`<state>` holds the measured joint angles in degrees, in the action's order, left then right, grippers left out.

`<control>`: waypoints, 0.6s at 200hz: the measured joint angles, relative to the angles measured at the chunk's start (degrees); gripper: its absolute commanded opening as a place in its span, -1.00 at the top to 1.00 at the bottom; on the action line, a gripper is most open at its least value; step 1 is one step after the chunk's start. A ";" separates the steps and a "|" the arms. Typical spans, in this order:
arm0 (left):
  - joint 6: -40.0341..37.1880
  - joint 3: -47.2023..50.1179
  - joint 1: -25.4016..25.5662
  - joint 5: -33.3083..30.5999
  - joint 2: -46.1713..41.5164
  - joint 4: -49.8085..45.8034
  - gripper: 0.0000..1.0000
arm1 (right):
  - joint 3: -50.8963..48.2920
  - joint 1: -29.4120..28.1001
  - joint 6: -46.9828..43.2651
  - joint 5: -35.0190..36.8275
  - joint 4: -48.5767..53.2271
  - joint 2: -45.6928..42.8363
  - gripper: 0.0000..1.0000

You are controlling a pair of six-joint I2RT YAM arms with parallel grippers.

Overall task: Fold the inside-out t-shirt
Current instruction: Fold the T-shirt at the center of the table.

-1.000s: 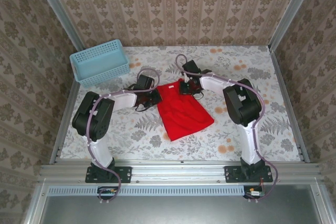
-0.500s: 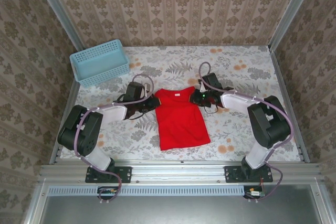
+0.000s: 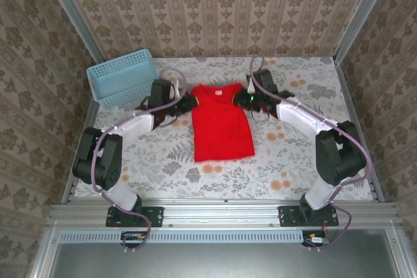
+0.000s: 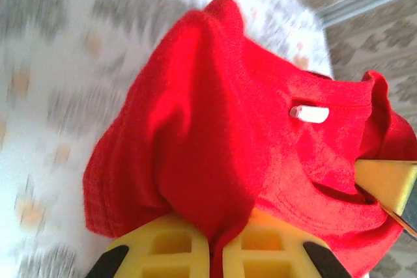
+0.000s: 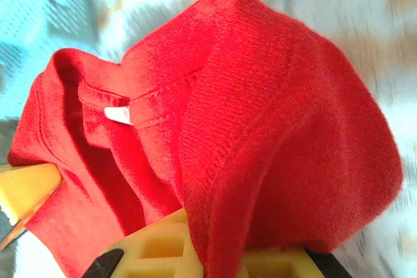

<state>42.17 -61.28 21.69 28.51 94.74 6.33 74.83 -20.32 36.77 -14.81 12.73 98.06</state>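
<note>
Hem end of the inside-out t-shirt (image 3: 221, 128) lies flat mid-way across the table (image 3: 293, 154), nearest the bases. Body runs straight away from them. Further up, left gripper (image 3: 184, 103) is pinched tight on its side's shoulder and right gripper (image 3: 249, 100) is clamped on the other, with cloth bunched over the yellow fingers (image 4: 163, 245). Neck tag (image 4: 309, 113) faces up between them. Blue basket (image 3: 124, 76) sits far left, apart. Reads as the spread/straighten step, no fold made. Next, likely: keep lifting both shoulders together, grips level, then lay the shirt back down straight.
</note>
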 measured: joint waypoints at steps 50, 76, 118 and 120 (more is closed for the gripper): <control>-3.93 -17.51 -3.02 0.46 2.51 -0.04 1.00 | 17.90 2.86 -5.01 1.31 -0.52 5.03 1.00; -4.39 -5.97 -0.87 1.25 -1.07 5.68 1.00 | 7.41 2.08 -6.54 1.20 -5.27 2.05 1.00; -3.02 20.22 5.70 1.18 -4.11 11.76 1.00 | -20.35 -0.48 -6.05 1.07 -8.90 -5.29 1.00; -2.95 21.16 6.12 1.14 -4.33 11.78 1.00 | -21.18 -0.61 -6.01 1.07 -8.81 -5.66 1.00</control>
<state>39.22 -40.12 27.81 29.65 90.41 18.11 53.65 -20.93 30.76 -13.74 3.92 92.40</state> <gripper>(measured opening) 0.088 0.114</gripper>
